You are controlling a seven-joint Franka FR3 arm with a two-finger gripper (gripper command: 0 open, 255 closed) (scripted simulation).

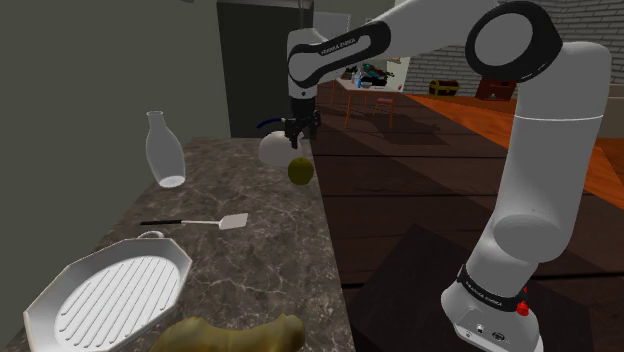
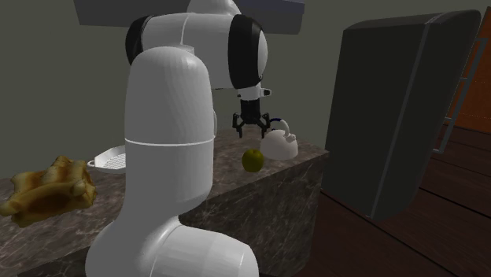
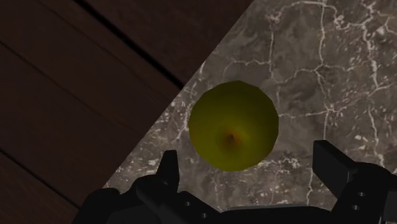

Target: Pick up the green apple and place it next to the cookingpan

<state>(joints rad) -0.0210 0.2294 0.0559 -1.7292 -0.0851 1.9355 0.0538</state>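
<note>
The yellow-green apple [image 1: 300, 171] [image 2: 252, 160] [image 3: 233, 126] rests on the marble counter [image 1: 250, 240], close to its edge by the dark wood floor. My black gripper [image 1: 297, 140] [image 2: 252, 130] [image 3: 251, 172] hangs open just above the apple. Its fingers [image 3: 168, 168] stand wide apart and touch nothing. The cooking pan [image 1: 110, 295] [image 2: 110, 160] is a white ribbed grill pan. It lies at the counter's near end in the shoulder view, well away from the apple.
A white kettle [image 1: 273, 148] [image 2: 279, 144] stands right behind the apple. A clear bottle [image 1: 165, 150] and a spatula [image 1: 200, 222] sit further along the counter. A brown bread-like lump [image 1: 235, 335] [image 2: 51, 189] lies beside the pan. A dark fridge [image 2: 401, 118] stands past the counter's end.
</note>
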